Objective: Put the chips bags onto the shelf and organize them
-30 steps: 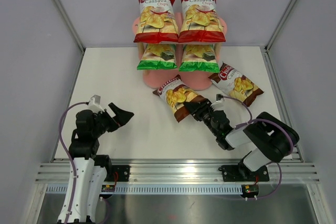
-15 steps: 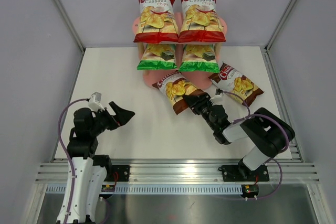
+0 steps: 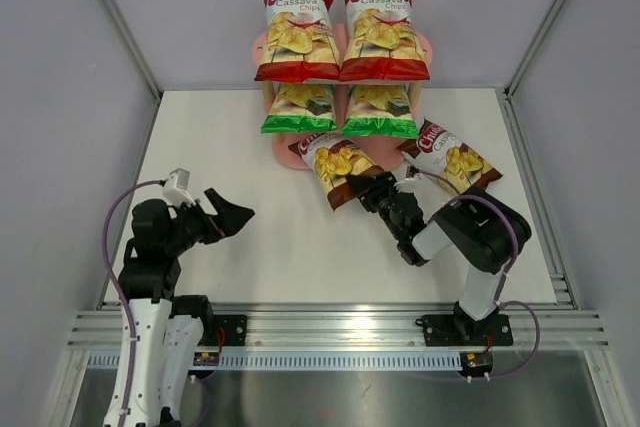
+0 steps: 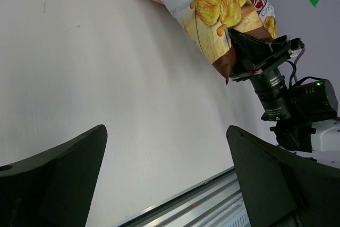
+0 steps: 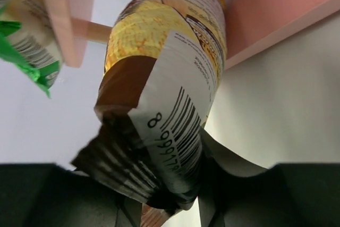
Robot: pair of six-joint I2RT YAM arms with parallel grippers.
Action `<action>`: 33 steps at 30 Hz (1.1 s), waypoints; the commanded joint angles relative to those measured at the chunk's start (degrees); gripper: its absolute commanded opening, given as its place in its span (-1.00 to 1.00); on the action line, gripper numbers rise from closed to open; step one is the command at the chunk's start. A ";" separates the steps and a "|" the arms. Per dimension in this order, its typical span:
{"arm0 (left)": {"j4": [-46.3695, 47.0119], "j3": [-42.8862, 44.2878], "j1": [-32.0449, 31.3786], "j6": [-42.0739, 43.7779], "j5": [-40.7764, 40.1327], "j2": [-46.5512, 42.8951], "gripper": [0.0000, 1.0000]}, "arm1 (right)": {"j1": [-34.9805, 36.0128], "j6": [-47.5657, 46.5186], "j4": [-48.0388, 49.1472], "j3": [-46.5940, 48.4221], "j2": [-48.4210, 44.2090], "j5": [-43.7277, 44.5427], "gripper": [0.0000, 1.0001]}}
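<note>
Now the right hand (image 3: 372,194) is closed narrowly on the crimped bottom seam of a dark brown bag (image 3: 338,167), which lies slanted with its top end over the front of the lowest pink board of the shelf (image 3: 283,153) and its lower end raised off the bench (image 3: 270,247); the right wrist view shows the barcode side of that bag (image 5: 175,94) pinched between the jaws, with the pink board just beyond it. A second dark brown bag (image 3: 452,160) lies flat on the bench just right of the shelf. Two red bags (image 3: 298,34) sit side by side on the top tier and two green bags (image 3: 299,109) on the middle tier. The left hand (image 3: 230,217) hangs with its jaws wide apart, holding nothing, above the left part of the bench, well apart from the bags.
</note>
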 commanded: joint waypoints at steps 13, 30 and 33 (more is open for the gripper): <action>-8.09 12.10 0.05 9.16 -3.71 1.56 0.98 | 3.46 8.92 7.10 5.89 9.55 17.86 0.13; -10.64 16.49 -2.24 10.39 -6.96 1.04 0.98 | 12.61 9.63 -12.88 25.83 15.15 33.36 -0.09; -10.82 16.32 -3.54 10.65 -7.84 1.21 0.98 | 12.70 9.63 -15.51 29.34 17.00 33.71 -0.09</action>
